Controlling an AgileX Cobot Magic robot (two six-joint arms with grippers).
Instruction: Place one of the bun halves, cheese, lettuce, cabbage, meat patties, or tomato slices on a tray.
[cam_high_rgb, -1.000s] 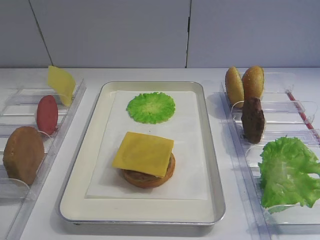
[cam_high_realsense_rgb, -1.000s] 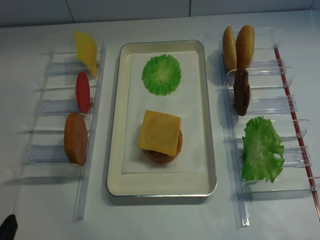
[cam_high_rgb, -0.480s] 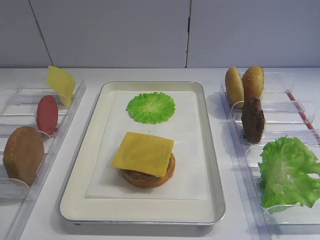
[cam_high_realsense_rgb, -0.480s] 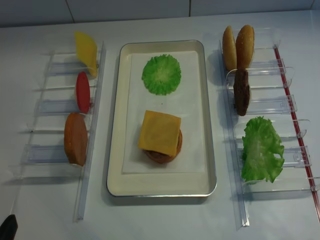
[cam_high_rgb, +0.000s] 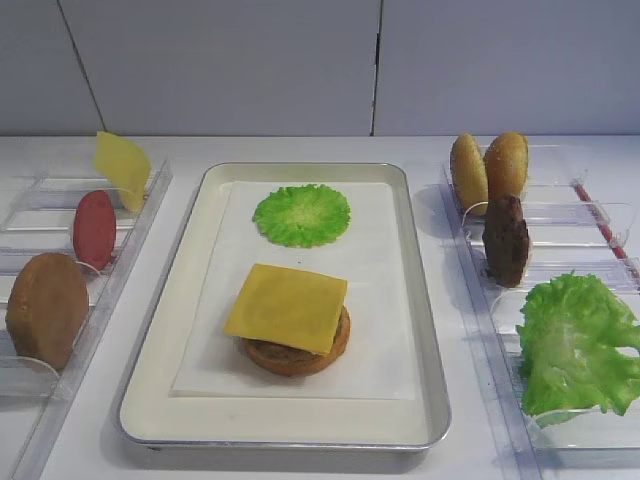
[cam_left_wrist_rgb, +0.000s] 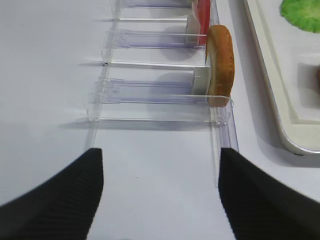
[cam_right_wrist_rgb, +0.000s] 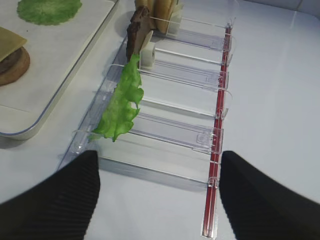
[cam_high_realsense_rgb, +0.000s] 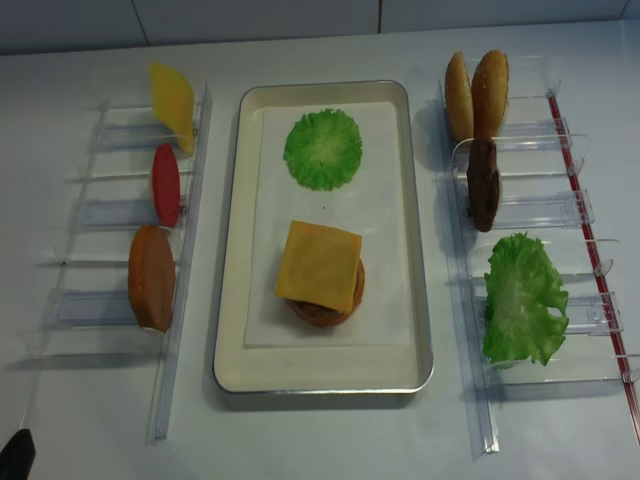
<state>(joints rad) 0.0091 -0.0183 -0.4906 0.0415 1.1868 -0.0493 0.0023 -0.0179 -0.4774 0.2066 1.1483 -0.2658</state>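
On the silver tray (cam_high_rgb: 424, 340) lies a bun half with a patty, topped by a square cheese slice (cam_high_rgb: 287, 306) (cam_high_realsense_rgb: 320, 265). Behind it sits a round green cabbage leaf (cam_high_rgb: 301, 214). The left rack holds upright cheese (cam_high_rgb: 122, 168), a tomato slice (cam_high_rgb: 94, 229) and a bun half (cam_high_rgb: 46, 308) (cam_left_wrist_rgb: 220, 64). On the right rack stand two bun halves (cam_high_rgb: 489, 167), a meat patty (cam_high_rgb: 506, 240) and ruffled lettuce (cam_high_rgb: 577, 340) (cam_right_wrist_rgb: 121, 102). My left gripper (cam_left_wrist_rgb: 159, 165) hangs open and empty in front of the left rack. My right gripper (cam_right_wrist_rgb: 160, 165) is open and empty before the lettuce.
Clear plastic racks (cam_high_realsense_rgb: 100, 215) (cam_high_realsense_rgb: 545, 210) flank the tray on both sides. A red strip (cam_right_wrist_rgb: 216, 135) runs along the right rack's outer edge. A dark gripper tip (cam_high_realsense_rgb: 14, 455) shows at the lower left corner of the top-down view.
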